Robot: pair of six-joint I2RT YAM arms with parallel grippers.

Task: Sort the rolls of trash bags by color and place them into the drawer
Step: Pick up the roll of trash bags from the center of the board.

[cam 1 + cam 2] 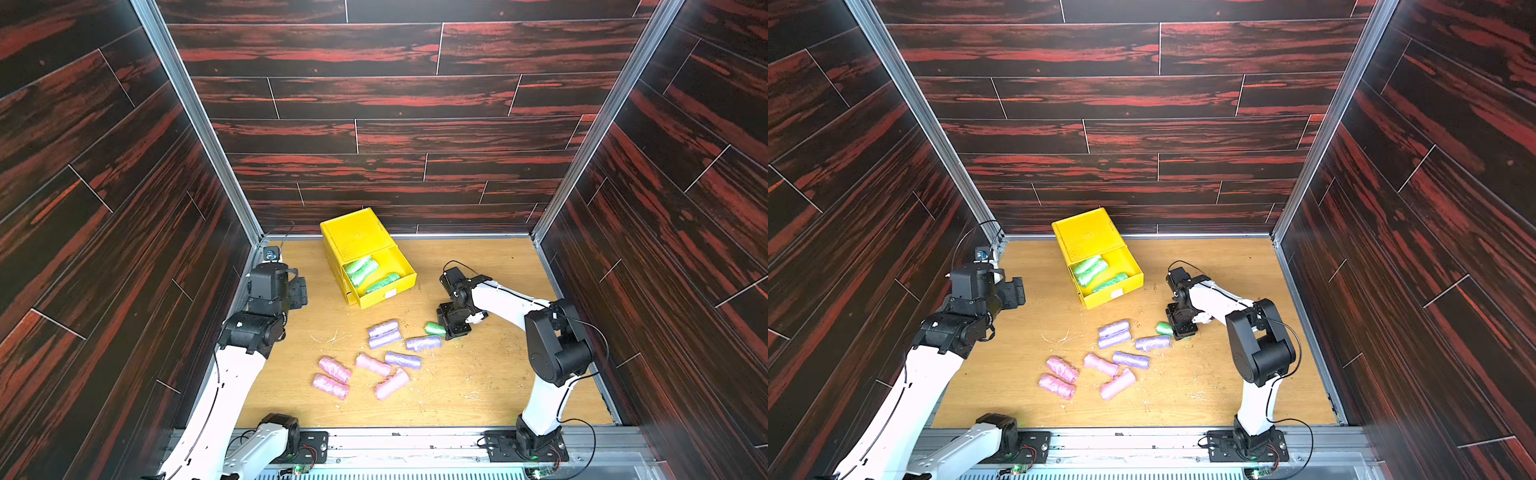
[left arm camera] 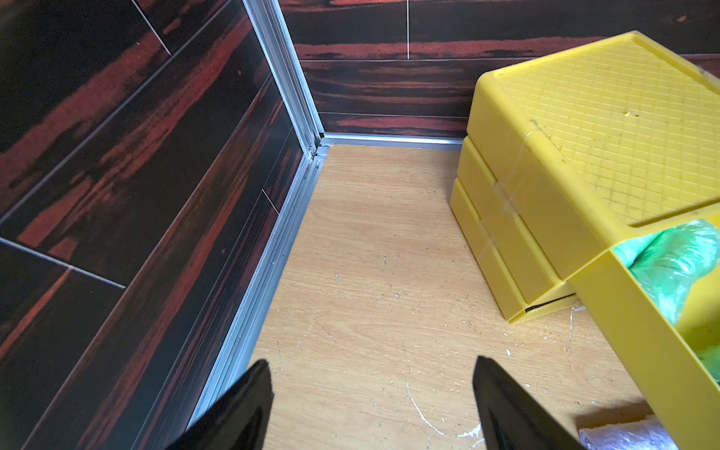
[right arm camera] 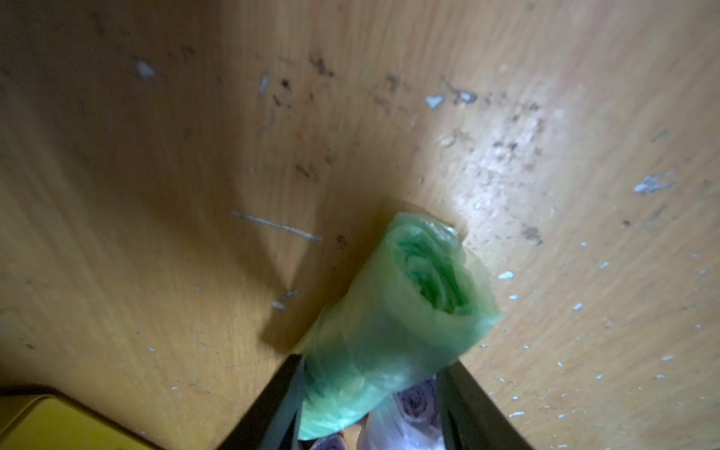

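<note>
Left gripper (image 2: pixel 370 360) near left wall, fingers spread wide, nothing between them. Yellow chest (image 1: pixel 353 237) at back, top drawer (image 1: pixel 399 282) pulled out, three green rolls (image 1: pixel 365 272) lying inside. Four pink rolls (image 1: pixel 334 370) and four purple rolls (image 1: pixel 384 332) loose on table (image 1: pixel 498 374). Right gripper (image 3: pixel 370 366) down at table, fingers closing on fourth green roll (image 3: pixel 389 319), just right of purple ones.

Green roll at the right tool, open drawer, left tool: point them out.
green roll (image 3: pixel 389 331), right wrist view, crinkled side.
open drawer (image 1: pixel 374 298), a top view, front wall.
left tool (image 2: pixel 372 360), left wrist view, between fingertips.
</note>
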